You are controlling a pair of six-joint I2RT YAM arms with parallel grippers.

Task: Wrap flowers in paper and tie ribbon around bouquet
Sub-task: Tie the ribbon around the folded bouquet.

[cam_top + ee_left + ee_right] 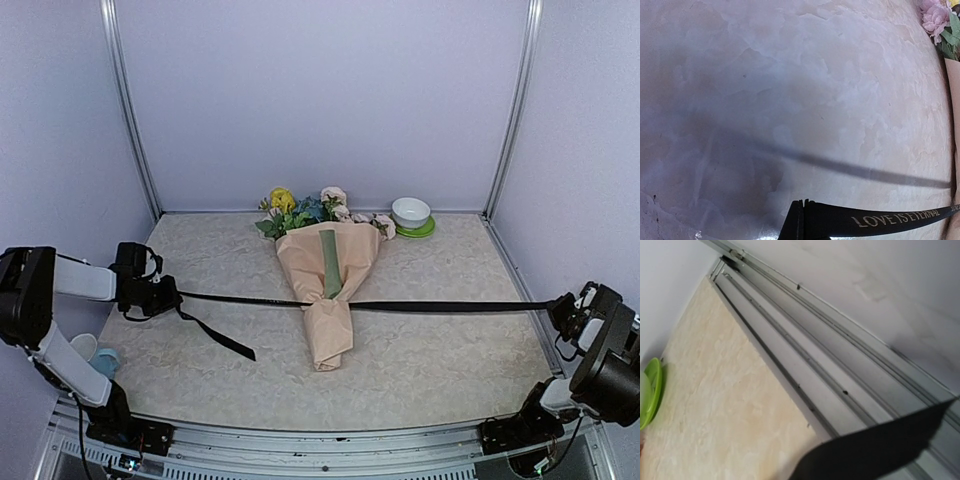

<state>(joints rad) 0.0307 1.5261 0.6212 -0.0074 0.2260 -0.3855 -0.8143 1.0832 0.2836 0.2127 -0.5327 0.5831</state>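
Ribbon (430,306) spanning bouquet (322,290), in left fingers (167,296), right fingers (562,306)

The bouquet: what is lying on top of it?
A black ribbon, pulled taut, crosses the narrow waist of the bouquet, just below the green strip. Whether it also loops underneath cannot be seen; the paper covers that, and the flower stems too.

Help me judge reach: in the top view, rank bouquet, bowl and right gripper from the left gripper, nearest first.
From the left gripper:
1. bouquet, table centre.
2. bowl, at the back, right of centre.
3. right gripper, right edge.
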